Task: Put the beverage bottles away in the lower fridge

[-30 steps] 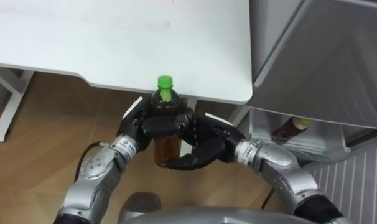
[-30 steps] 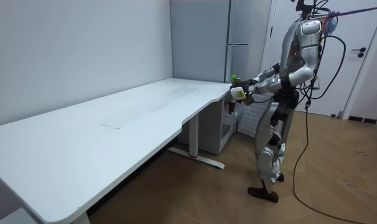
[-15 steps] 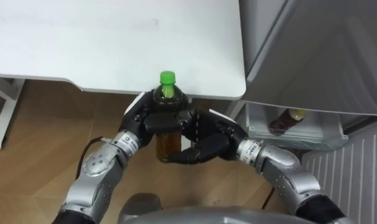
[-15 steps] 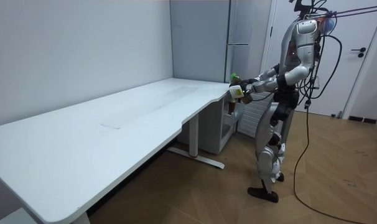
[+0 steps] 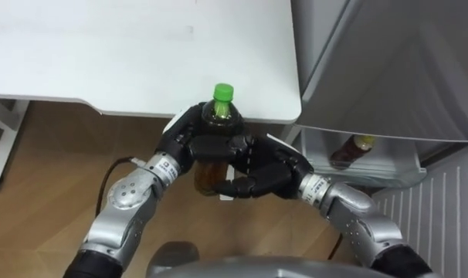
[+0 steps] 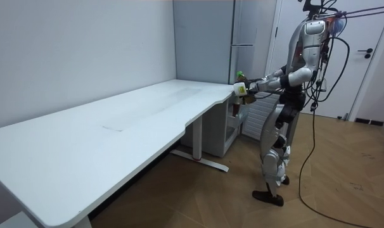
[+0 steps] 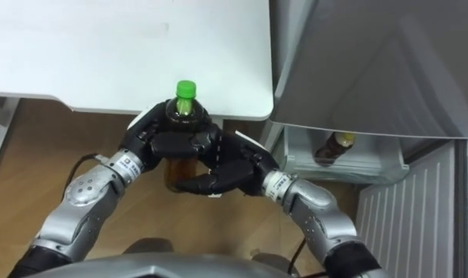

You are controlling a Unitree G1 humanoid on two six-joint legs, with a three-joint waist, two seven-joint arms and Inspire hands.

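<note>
A brown drink bottle with a green cap is held upright in front of my chest, just off the corner of the white table. My left hand curls round its upper body. My right hand wraps the bottle's lower part from the right. A second brown bottle with a yellow cap lies in the open lower fridge compartment at the right. In the room view I stand upright to the right of the table's end and the fridge.
The fridge's grey upper door stands close on my right, above the open lower compartment. The table's rounded corner is right behind the held bottle. Wooden floor lies below, with a table leg at far left.
Both hands have lifted the bottle a little and carried it slightly right, closer to the table corner. The view has shifted, so the fridge now shows further left.
</note>
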